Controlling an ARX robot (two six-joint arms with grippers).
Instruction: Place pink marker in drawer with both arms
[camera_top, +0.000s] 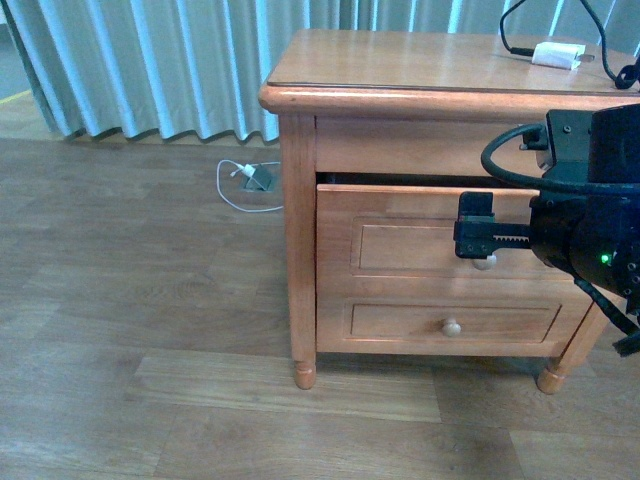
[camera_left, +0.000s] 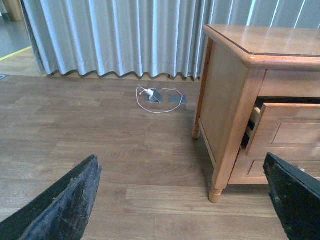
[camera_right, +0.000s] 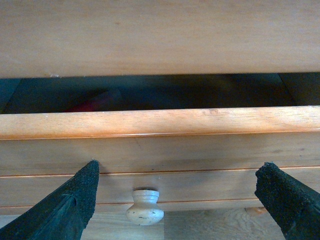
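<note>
The upper drawer (camera_top: 440, 240) of the wooden nightstand stands a little open, with a dark gap above its front. My right gripper (camera_top: 478, 245) is open right in front of it. In the right wrist view its fingers (camera_right: 75, 200) stand either side of the round knob (camera_right: 145, 207) without touching it. That view shows the drawer's top edge (camera_right: 160, 122), and a dim reddish shape (camera_right: 92, 103) in the dark gap; I cannot tell if it is the pink marker. My left gripper (camera_left: 180, 157) is open and empty over the floor, left of the nightstand. The drawer (camera_left: 290, 130) also shows in its view.
The lower drawer (camera_top: 452, 327) is shut. A white charger block (camera_top: 557, 54) with a black cable lies on the nightstand top (camera_top: 400, 60). A white cable and a floor socket (camera_top: 255, 178) lie by the curtain (camera_top: 150, 60). Wooden floor spreads out left of the nightstand.
</note>
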